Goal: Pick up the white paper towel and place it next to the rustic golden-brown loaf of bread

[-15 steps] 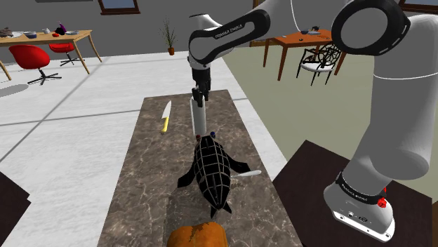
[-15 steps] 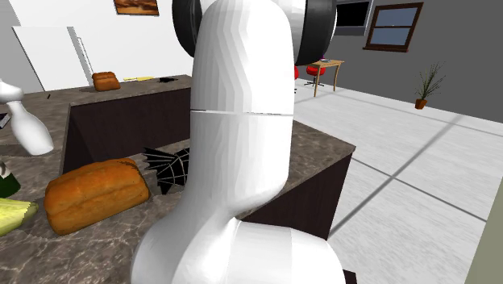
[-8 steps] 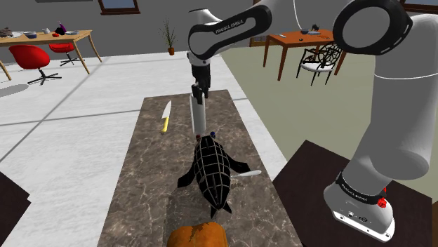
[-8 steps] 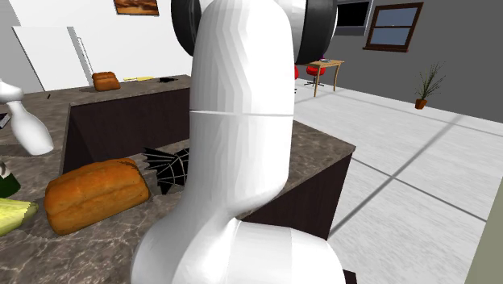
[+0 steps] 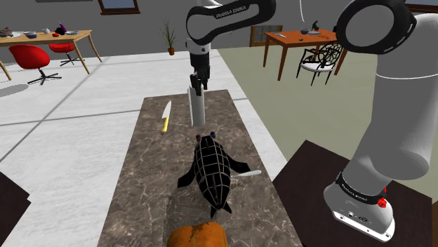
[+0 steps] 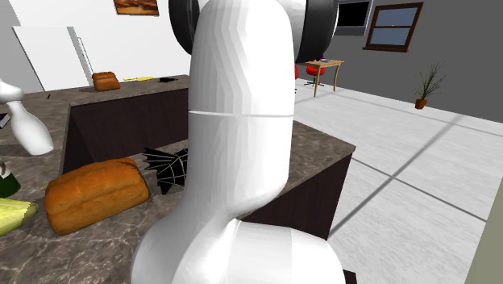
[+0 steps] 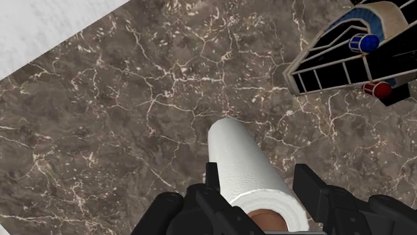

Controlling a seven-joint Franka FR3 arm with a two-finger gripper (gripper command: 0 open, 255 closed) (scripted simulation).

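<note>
Our jaws clasp the white paper towel roll [image 5: 197,111] upright over the far end of the desk [image 5: 140,184], and the loaf [image 5: 197,236] lies at the near edge, nearer than the black toy [image 5: 212,168]

In the shoulder view we find the paper towel roll [image 5: 197,111] upright in the gripper [image 5: 197,85] over the far half of the counter [image 5: 140,203], with the knife [image 5: 166,116] lying to its left. Nearer us lies the winged figure [image 5: 212,172], and nearer still the loaf [image 5: 196,236].
</note>
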